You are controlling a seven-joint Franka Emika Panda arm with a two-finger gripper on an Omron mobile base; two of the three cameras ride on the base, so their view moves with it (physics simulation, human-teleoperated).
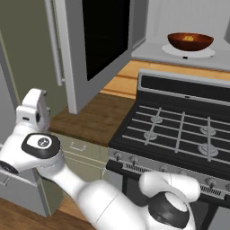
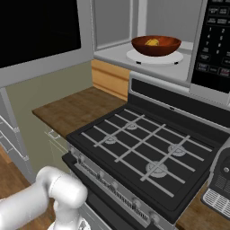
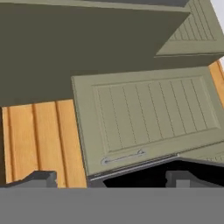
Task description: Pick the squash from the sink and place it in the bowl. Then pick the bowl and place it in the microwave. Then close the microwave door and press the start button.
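The bowl [image 1: 190, 42] is sitting on the white turntable plate [image 1: 173, 49] inside the microwave [image 2: 148, 60], and the squash [image 1: 188, 38] is lying in the bowl as a small yellow lump near its middle. From the right base view the bowl [image 2: 156, 45] is showing the squash [image 2: 152, 42] against its far inner wall. The microwave door [image 1: 96, 45] is standing wide open, swinging out to the left over the table [image 1: 96, 119], its black window facing into the room and its bar handle [image 1: 53, 42] hanging on the outer edge. Below the microwave the black stove [image 2: 143, 148] is lying bare, its grates uncovered. The control panel [image 2: 216, 40] is showing to the right of the microwave's cavity.

The gripper [image 3: 111, 179] is standing fully open with nothing between its fingertips [image 3: 41, 178]; it is pointing at a green panelled cabinet door [image 3: 148, 116] with a thin handle [image 3: 124, 157], beside a strip of wooden wall panelling. The arm [image 1: 40, 143] is bending low at the left, well apart from the microwave.
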